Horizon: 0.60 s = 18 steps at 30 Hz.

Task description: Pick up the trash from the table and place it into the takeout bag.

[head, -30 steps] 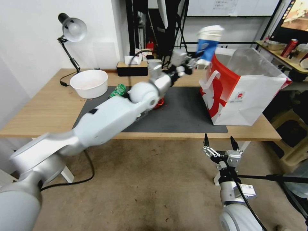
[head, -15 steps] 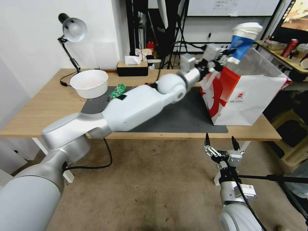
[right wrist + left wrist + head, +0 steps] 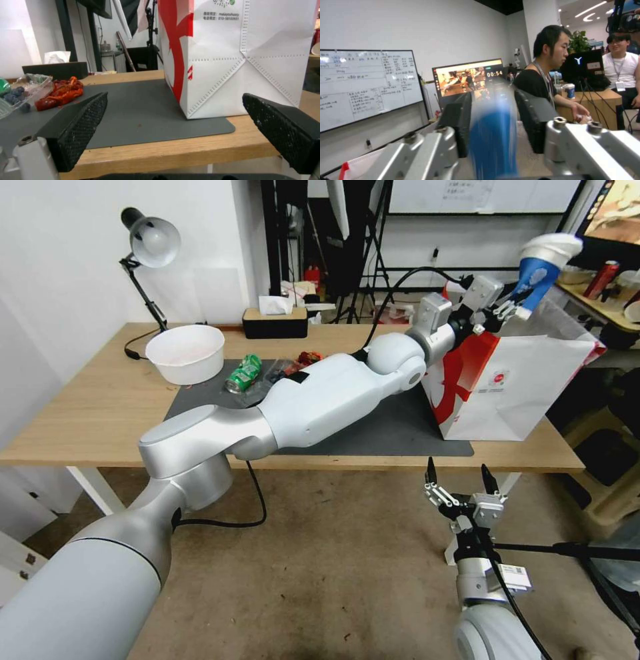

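My left gripper [image 3: 517,301] is opening to let go of a blue paper cup [image 3: 541,265] with a white lid, tilted above the open top of the takeout bag [image 3: 513,380]. In the left wrist view the cup [image 3: 493,140] sits between the two black pads [image 3: 533,120]. The white and red bag stands at the table's [image 3: 100,400] right end. More trash lies on the dark mat: a crushed green can [image 3: 243,373], a clear clamshell [image 3: 275,371] and red shells [image 3: 308,357]. My right gripper [image 3: 459,479] is held open in front of the table's front edge, facing the bag [image 3: 240,62] and the shells [image 3: 61,93].
A white bowl [image 3: 185,352] stands at the mat's back left corner. Behind it are a desk lamp [image 3: 150,243] and a black tissue box [image 3: 275,321]. Stands, cables and a side desk crowd the space behind and right of the bag.
My left arm has swung to the right with the blue cup, from the bag's left side to above its open top. The can and shells are still in view. The right arm stayed still.
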Available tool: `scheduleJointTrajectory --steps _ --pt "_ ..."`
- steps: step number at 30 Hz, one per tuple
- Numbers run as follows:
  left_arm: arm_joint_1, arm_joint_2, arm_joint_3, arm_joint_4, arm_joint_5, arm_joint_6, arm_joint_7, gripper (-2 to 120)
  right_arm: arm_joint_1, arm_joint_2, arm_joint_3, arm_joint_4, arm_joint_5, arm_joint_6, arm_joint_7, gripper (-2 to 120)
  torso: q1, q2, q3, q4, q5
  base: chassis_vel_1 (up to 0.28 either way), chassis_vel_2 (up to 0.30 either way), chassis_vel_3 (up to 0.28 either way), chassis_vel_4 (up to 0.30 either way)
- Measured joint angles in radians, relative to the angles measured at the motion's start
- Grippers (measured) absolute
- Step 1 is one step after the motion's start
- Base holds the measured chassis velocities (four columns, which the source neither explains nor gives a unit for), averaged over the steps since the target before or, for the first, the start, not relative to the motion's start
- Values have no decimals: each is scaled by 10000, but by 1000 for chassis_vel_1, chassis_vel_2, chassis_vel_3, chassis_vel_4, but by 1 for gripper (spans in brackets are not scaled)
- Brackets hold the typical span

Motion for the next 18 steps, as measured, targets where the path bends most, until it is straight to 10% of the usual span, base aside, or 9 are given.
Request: scheduleJointTrajectory --steps 18 --pt "609 1866 -1151 -1515 -221 447 -883 99 24 49 -27 55 -37 -52 -7 100 0 0 0 -1 -4 0 0 0 0"
